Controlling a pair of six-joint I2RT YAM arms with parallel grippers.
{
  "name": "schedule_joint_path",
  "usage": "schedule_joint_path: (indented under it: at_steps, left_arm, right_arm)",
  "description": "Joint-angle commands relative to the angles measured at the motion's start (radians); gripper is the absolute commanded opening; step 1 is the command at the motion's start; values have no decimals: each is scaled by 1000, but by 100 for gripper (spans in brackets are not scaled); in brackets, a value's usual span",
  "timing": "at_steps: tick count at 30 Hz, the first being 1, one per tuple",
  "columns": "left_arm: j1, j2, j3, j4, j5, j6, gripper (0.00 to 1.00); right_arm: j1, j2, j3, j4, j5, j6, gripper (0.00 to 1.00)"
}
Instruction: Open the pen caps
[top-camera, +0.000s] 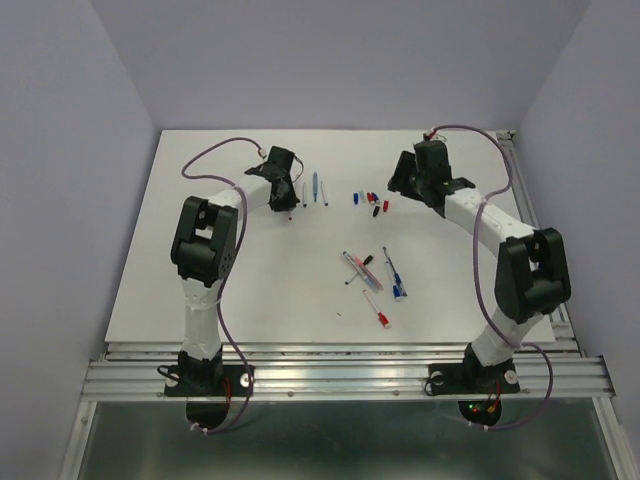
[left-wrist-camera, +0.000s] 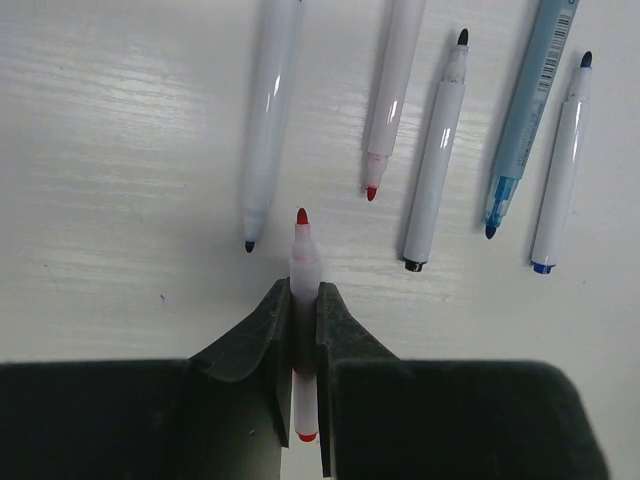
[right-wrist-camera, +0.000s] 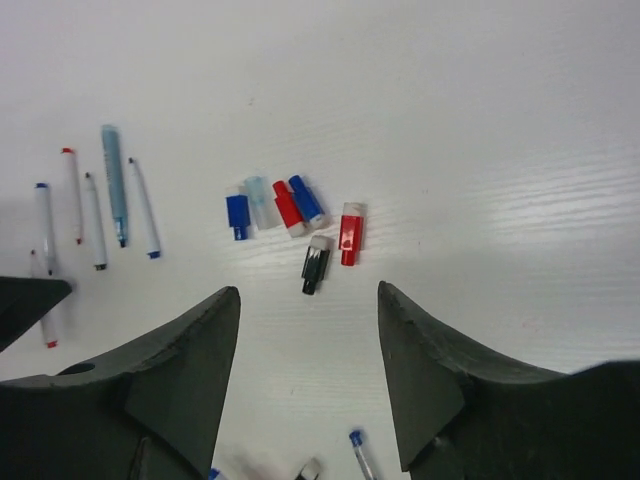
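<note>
Several loose pen caps (right-wrist-camera: 288, 207) in red, blue, black and one clear lie in a cluster on the white table; they also show in the top view (top-camera: 370, 200). My right gripper (right-wrist-camera: 308, 290) is open and empty, just short of the black cap (right-wrist-camera: 316, 264); in the top view it (top-camera: 403, 185) is right of the caps. My left gripper (left-wrist-camera: 303, 330) is shut on an uncapped red-tipped white pen (left-wrist-camera: 303, 260), held low over the table with its tip pointing away. In the top view the left gripper (top-camera: 287, 195) is left of the caps.
Several uncapped pens (left-wrist-camera: 437, 160) lie in a row ahead of the left gripper, seen too in the top view (top-camera: 315, 187) and the right wrist view (right-wrist-camera: 113, 180). Several pens (top-camera: 372, 272) lie scattered mid-table nearer the arm bases. The table's right edge has a metal rail (top-camera: 520, 180).
</note>
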Motion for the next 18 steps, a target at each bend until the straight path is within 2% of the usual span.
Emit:
schedule_joint_path:
  at_steps: [1, 2, 3, 6, 9, 15, 16, 17, 18]
  left_arm:
    - [6, 2, 69, -20, -24, 16, 18]
    - [6, 8, 74, -25, -28, 20, 22]
    - [6, 10, 77, -26, -28, 19, 25]
    - [6, 2, 66, -31, -16, 22, 41]
    - [4, -24, 45, -28, 2, 16, 49]
    - [-5, -102, 3, -12, 41, 10, 58]
    - [-8, -116, -15, -11, 50, 3, 61]
    - [-13, -146, -24, -3, 50, -4, 74]
    - [-14, -162, -44, -3, 80, -10, 75]
  right_arm:
    - [-9, -145, -83, 34, -6, 35, 64]
    - [-9, -197, -124, 33, -17, 40, 66]
    - [-7, -229, -140, 25, -17, 40, 74]
    - [-7, -335, -202, 15, -32, 37, 84]
    - [-9, -423, -253, -5, -63, 8, 93]
    - [-7, -507, -290, -73, -132, -48, 100]
    - [-7, -518, -293, -94, -161, -65, 100]
    - [-7, -521, -298, -107, -173, -69, 100]
    - [-7, -524, -305, -128, -175, -72, 100]
